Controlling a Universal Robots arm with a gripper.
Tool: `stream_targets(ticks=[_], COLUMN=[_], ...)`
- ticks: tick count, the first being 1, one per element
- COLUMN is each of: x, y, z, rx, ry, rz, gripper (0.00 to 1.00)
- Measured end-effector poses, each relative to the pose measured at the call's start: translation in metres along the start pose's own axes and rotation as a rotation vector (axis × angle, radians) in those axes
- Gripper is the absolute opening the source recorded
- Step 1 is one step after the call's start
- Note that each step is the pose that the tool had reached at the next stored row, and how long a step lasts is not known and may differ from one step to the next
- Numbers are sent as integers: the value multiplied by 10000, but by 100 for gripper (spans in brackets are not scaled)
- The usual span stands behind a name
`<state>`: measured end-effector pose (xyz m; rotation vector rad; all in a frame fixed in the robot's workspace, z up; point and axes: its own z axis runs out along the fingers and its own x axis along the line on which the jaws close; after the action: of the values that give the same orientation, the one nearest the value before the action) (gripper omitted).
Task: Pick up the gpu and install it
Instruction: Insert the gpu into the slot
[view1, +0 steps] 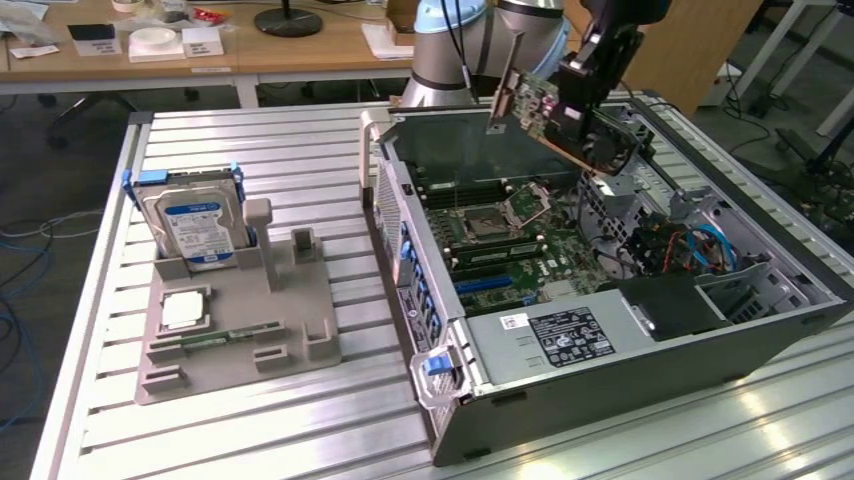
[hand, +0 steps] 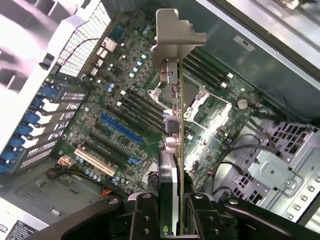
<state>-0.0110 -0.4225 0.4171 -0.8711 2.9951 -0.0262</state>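
Gpu (hand: 169, 170): clamped edge-on in jaws at lower centre of wrist view, held clear above motherboard (hand: 85, 135), probably for lining up with a slot. Hangs over open case (view1: 601, 370) at upper right of exterior view, long axis slanting, bracket (view1: 501, 100) end toward upper left.

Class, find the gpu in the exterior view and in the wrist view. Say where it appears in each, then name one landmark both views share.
Exterior view: the gpu hangs in the gripper above the open computer case, toward the exterior view's right.
Wrist view: the gpu runs edge-on from the gripper out over the motherboard, silver bracket farthest away.
Shared landmark: the blue slot on the motherboard.
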Motion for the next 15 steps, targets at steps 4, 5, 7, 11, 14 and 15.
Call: stream_targets(ticks=[4, 5, 7, 11, 14, 15], x=[0, 0, 0, 0, 0, 0], y=[0, 0, 0, 0, 0, 0], z=[2, 2, 3, 4, 5, 5], rx=[-23, -30, -36, -45, -51, -53], ry=[-31, -41, -49, -61, -69, -72], rz=[-1373, -1848, -2216, -2720, -3091, -3214], gripper=[28, 28, 28, 28, 28, 28])
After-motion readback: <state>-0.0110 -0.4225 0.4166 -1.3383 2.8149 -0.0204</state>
